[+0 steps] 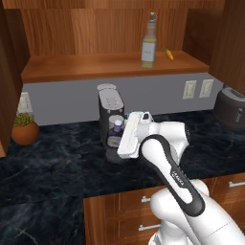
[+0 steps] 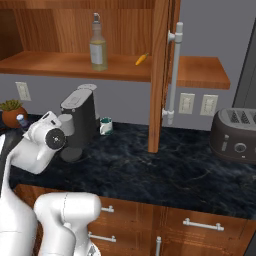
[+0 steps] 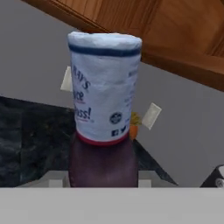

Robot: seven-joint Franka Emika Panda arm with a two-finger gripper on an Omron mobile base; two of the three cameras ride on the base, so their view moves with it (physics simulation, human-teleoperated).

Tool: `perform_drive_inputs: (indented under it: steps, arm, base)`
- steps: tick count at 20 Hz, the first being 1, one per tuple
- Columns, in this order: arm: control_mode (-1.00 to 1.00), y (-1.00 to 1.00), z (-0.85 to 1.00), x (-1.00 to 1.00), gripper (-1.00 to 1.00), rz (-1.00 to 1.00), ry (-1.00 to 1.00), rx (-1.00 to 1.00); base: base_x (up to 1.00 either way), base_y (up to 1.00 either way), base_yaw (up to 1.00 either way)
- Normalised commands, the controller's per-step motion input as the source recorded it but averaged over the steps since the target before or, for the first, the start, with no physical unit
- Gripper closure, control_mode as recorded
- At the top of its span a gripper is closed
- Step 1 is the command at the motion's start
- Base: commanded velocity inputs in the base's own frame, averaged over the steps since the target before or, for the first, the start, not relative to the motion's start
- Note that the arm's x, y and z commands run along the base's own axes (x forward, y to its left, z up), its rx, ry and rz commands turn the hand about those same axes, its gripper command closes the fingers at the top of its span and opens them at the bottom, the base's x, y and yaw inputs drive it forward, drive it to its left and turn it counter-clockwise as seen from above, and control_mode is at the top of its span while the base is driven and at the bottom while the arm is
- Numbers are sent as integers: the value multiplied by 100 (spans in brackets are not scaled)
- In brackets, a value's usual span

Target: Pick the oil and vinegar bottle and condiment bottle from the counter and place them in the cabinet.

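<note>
The tall clear bottle of pale yellow liquid (image 1: 149, 42) already stands on the brown wood-grain cabinet shelf (image 1: 86, 64). The squat dark purple-brown bottle with white label (image 3: 103, 109) sits between the fingers, apparently gripped, above the dark marbled surface (image 1: 57, 167). Next, judged: raise it toward twelve o'clock onto the shelf.

**Our arm reaches low, claw closed on the bottle**

We stretch our white arm forward and low, wrist turned level above the table. Our claw (image 1: 116, 130) is clamped on the condiment bottle (image 3: 104, 113), which sits tight between the fingers in the hand view, cap end away from us. From the right base view, our claw (image 2: 22, 121) points off to the left.
</note>
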Motion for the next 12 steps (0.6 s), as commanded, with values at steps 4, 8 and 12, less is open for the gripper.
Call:
perform_drive_inputs:
  steps: [4,8,12]
  arm:
    - [-100,-1,67,0,100,-20,0,16]
    - [-100,-7,62,0,100,-14,0,19]
    - [-100,-20,72,0,100,-11,0,25]
  base:
    - [0,0,0]
    - [0,0,0]
    - [0,0,0]
